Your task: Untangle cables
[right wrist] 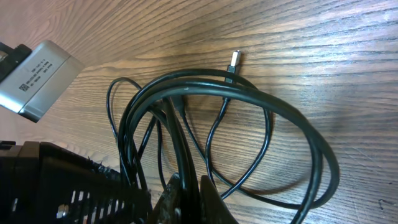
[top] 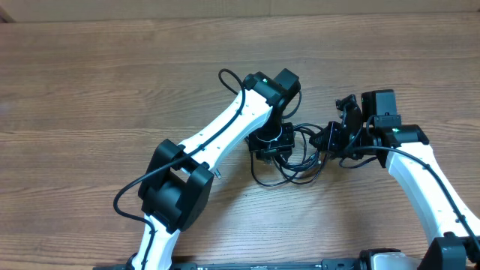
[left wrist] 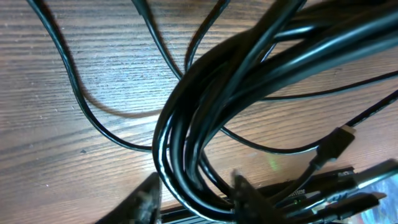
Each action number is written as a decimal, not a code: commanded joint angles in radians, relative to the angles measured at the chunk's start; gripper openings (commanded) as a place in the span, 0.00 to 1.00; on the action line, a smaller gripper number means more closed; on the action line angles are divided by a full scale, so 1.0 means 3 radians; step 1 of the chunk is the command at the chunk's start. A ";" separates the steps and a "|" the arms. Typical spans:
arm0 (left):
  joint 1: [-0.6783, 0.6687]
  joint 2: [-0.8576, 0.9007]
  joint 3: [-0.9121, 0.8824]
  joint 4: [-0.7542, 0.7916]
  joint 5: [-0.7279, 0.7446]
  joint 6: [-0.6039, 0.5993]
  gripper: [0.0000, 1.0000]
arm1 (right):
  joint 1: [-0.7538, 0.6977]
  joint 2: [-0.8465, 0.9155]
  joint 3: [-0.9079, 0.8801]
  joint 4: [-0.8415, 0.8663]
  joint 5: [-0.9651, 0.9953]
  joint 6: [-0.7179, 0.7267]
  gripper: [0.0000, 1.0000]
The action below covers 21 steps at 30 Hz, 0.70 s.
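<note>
— Two tools are set on one tangle; why is it worked from both sides?

— The cables (left wrist: 199,106) are heaped near the middle of the bench (top: 112,75), slightly toward its right edge. The left tool (left wrist: 194,190) is still closing over the thick bundle, so the mass is probably to be anchored. The right tool (right wrist: 189,193) is pinched almost shut on a few strands only. Presumably these are meant to be drawn toward the right edge while the rest is pinned.

— Is any end seen free?

— One silver-tipped plug (right wrist: 234,59) is seen flat on the wood just outside the outer loop, touched by neither tool. A black plug (left wrist: 336,143) is seen beside the bundle, but its lead is lost among the others.

— How far along is the work judged to be?

— Little is judged done. The loops are crossed over one another, and no cable is laid apart. A slow pull is called for, since a knot could be tightened otherwise.
</note>
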<state>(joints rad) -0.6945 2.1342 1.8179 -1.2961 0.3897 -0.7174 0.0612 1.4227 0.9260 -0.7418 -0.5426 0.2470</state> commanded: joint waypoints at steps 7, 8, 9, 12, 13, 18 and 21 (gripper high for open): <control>-0.0017 0.0011 -0.0036 -0.0003 -0.0055 -0.0052 0.04 | 0.0010 0.0010 0.0080 0.0022 -0.0001 0.0001 0.04; -0.0009 0.0011 -0.0036 -0.0003 -0.0055 -0.0050 0.04 | 0.0010 0.0010 0.0080 0.0020 0.0000 0.0001 0.04; 0.0005 0.0011 -0.0036 -0.0005 -0.0055 -0.0033 0.04 | 0.0010 0.0010 0.0080 0.0019 0.0000 0.0001 0.04; 0.0074 0.0010 -0.0033 -0.0009 -0.0056 0.0075 0.04 | 0.0010 0.0010 0.0080 -0.0006 0.0025 0.0001 0.04; 0.0122 0.0010 -0.0028 -0.0031 -0.0057 0.0142 0.04 | 0.0006 0.0010 0.0080 -0.0029 0.0086 0.0001 0.04; 0.0571 -0.0038 -0.0022 -0.0211 -0.0291 0.0417 0.04 | -0.0003 0.0010 0.0080 -0.0117 0.0348 0.0061 0.04; 0.0870 -0.0071 -0.0022 -0.0217 -0.0175 0.0540 0.04 | -0.0003 0.0010 0.0080 -0.0114 0.0347 0.0061 0.04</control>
<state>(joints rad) -0.5495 2.1342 1.8179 -1.3499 0.3584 -0.6319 0.0616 1.4227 0.9260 -0.7792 -0.4862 0.2565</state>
